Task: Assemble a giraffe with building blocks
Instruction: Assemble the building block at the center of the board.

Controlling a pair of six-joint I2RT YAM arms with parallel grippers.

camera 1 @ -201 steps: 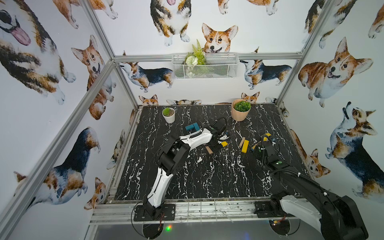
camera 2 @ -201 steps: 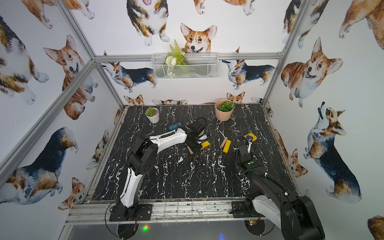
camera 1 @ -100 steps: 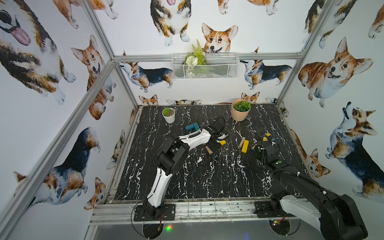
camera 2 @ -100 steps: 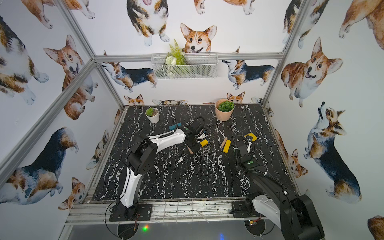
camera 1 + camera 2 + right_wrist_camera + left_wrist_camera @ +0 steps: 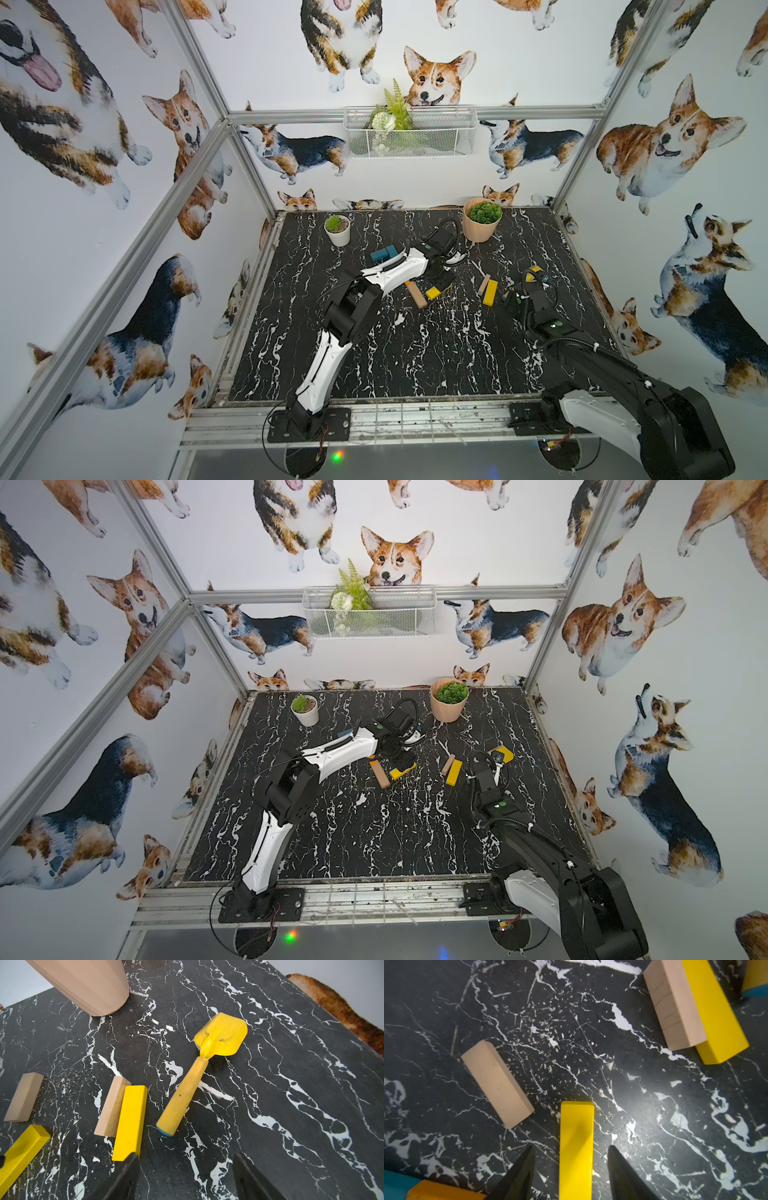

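1. In the top right view the left arm hides most of the teal planks [image 5: 384, 252], which lie toward the counter's [image 5: 374, 353] far edge. The orange plank [image 5: 444, 1191] is cut off.
2. The left pincer [image 5: 570, 1150] stands open astride a yellow plank [image 5: 576, 1126], touching neither side. The plank points straight out between the fingers.
3. A tan plank [image 5: 497, 1083] lies aslant nearby.
4. The right pincer [image 5: 185, 1154] gapes wide, empty. A second tan plank [image 5: 112, 1107] and second yellow plank [image 5: 129, 1122] touch lengthwise, running far-to-near, beside the shovel [image 5: 185, 1095].
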